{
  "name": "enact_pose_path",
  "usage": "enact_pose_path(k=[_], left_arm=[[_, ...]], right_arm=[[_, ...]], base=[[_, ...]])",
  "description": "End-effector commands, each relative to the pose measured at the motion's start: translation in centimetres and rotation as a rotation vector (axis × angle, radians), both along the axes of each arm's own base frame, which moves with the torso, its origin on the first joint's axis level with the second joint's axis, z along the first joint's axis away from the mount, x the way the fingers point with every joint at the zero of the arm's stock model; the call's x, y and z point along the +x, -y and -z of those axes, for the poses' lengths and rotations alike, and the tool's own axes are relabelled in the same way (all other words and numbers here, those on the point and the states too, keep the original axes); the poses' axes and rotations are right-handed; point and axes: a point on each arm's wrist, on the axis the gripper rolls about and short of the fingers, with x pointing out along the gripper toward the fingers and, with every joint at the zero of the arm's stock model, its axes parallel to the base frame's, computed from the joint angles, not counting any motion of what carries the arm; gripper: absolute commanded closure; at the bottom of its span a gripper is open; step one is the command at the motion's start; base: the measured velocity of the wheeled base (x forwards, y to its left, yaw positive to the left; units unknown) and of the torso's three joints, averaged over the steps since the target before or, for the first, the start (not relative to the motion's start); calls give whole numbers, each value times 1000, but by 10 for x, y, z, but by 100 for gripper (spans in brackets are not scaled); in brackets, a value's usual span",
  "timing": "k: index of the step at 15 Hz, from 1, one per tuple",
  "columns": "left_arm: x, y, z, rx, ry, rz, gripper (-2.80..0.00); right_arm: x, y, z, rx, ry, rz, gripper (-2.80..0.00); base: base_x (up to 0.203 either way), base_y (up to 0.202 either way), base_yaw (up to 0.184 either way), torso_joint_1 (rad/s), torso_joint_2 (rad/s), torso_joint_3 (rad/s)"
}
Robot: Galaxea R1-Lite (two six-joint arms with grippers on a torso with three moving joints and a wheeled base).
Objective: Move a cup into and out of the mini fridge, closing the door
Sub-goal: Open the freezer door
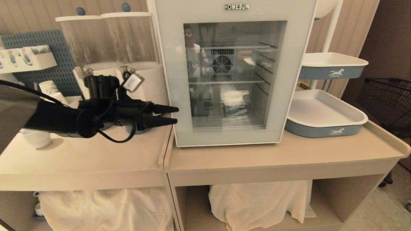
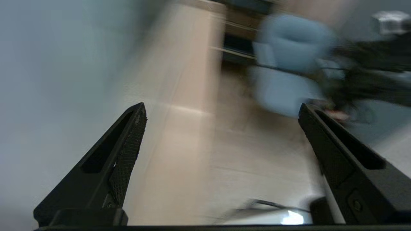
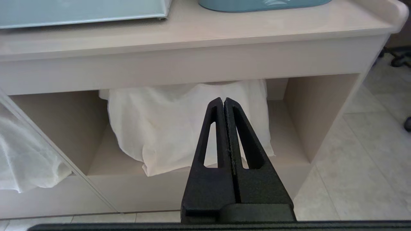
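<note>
The white mini fridge (image 1: 236, 8) lettered HOMESUN stands on the counter with its glass door (image 1: 179, 80) closed. Through the pane I see the cup (image 1: 236, 102), white with blue print, on the lower wire shelf. My left gripper (image 1: 177, 115) is level and open, empty, its tips right at the door frame's left edge, low down. In the left wrist view the left gripper (image 2: 222, 107) has wide-apart fingers with a pale grey fridge surface (image 2: 48, 64) beside one of them. My right gripper (image 3: 223, 100) is parked below the counter, shut on nothing.
A two-tier blue-and-white tray stand (image 1: 324, 128) sits right of the fridge. Clear dispensers (image 1: 106, 41), a blue pegboard (image 1: 57, 73) and a plain white rounded cup (image 1: 37, 138) are at the left. White cloths (image 1: 257, 202) fill the shelf below. A black wire basket (image 1: 388, 99) stands far right.
</note>
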Motion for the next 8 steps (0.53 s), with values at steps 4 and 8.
enact_pose_path(k=[4, 8], left_arm=[[-14, -5, -16, -13, 13, 21, -280], [-20, -10, -18, -10, 45, 5, -280]], right_arm=[[0, 0, 0, 0, -3, -2, 0], [0, 0, 0, 0, -3, -2, 0]], base=[[0, 0, 0, 0, 0, 0], [0, 0, 0, 0, 0, 0]])
